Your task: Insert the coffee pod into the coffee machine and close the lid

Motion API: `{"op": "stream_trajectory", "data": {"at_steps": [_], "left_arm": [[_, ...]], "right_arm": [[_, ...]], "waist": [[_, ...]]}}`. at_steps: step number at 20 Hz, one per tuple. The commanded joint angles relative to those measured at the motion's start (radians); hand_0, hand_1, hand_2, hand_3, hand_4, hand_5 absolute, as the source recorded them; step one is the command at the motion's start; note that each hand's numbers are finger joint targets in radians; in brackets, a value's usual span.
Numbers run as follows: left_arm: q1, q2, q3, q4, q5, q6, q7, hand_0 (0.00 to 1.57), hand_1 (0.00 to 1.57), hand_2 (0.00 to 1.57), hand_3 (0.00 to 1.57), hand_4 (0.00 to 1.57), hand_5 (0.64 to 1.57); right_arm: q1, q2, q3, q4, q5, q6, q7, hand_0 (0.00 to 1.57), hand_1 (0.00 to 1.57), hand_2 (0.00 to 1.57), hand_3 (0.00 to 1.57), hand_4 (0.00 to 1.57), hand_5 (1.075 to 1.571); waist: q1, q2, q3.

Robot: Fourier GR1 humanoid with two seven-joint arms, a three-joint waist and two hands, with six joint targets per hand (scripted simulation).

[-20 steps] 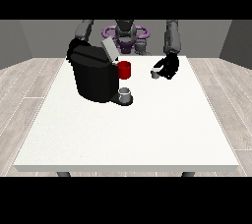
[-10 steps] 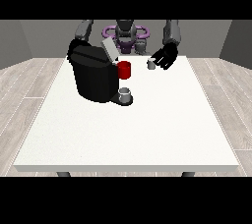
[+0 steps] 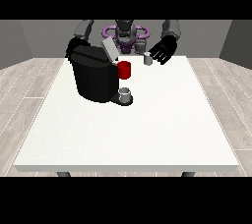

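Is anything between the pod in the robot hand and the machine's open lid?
Nothing visible blocks it. The pod sits at the robot hand at the view's right, above the table. The gap over to the raised lid of the machine looks free; the red part sits lower, on the machine's front.

A large white desk [image 3: 147, 134] fills the middle of the front view, its top matte and evenly lit, with a thin pale edge along the near side at 6 o'clock. 2 dark legs [image 3: 62, 174] show just under that edge, one toward 7 o'clock and one toward 5 o'clock. Around the desk lies a floor [image 3: 29, 85] of light grey-brown wooden planks, seen at 9 o'clock and at 3 o'clock. Behind, toward 12 o'clock, stand plain grey walls [image 3: 29, 39], darker at the far corners near 10 o'clock and 2 o'clock. The light is soft and even, with only faint shadows.
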State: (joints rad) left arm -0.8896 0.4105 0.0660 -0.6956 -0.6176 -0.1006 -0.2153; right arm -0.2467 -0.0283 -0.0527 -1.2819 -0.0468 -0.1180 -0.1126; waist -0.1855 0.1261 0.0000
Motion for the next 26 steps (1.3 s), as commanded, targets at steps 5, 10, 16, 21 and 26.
{"op": "stream_trajectory", "data": {"at_steps": [5,10,16,21,26], "left_arm": [[-0.176,0.045,0.070,0.027,0.029,-0.056,0.101,1.27,1.27,1.31,1.24,0.51,1.571],[-0.209,0.067,0.075,0.024,0.033,-0.090,0.087,1.28,1.28,1.33,1.27,0.48,1.571],[-0.258,0.052,0.065,0.040,-0.002,-0.048,0.116,1.26,1.26,1.31,1.24,0.51,1.571],[-0.280,0.049,0.066,0.044,-0.015,-0.019,0.106,1.31,1.31,1.33,1.24,0.49,1.571],[-0.260,0.019,0.055,0.059,-0.022,-0.031,0.121,1.30,1.30,1.33,1.23,0.50,1.571]], "right_arm": [[-0.065,0.008,0.042,-0.054,0.034,-0.027,0.079,0.00,0.00,0.00,0.00,0.51,1.571],[-0.076,-0.018,0.004,-0.062,0.021,-0.032,0.084,0.00,0.00,0.00,0.00,0.50,1.571],[-0.118,0.011,0.034,-0.077,0.055,-0.070,0.087,0.00,0.00,0.00,0.00,0.46,1.571],[-0.094,0.004,0.032,-0.082,0.051,-0.052,0.045,0.00,0.00,0.00,0.00,0.48,1.571],[-0.087,-0.020,0.004,-0.089,0.018,-0.031,0.096,0.00,0.00,0.00,0.00,0.53,1.571]], "waist": [[-0.080,0.030,-0.0002],[-0.074,0.045,0.0001],[-0.096,0.096,0.0000],[-0.126,0.132,0.0001],[-0.118,0.102,0.0002]]}}
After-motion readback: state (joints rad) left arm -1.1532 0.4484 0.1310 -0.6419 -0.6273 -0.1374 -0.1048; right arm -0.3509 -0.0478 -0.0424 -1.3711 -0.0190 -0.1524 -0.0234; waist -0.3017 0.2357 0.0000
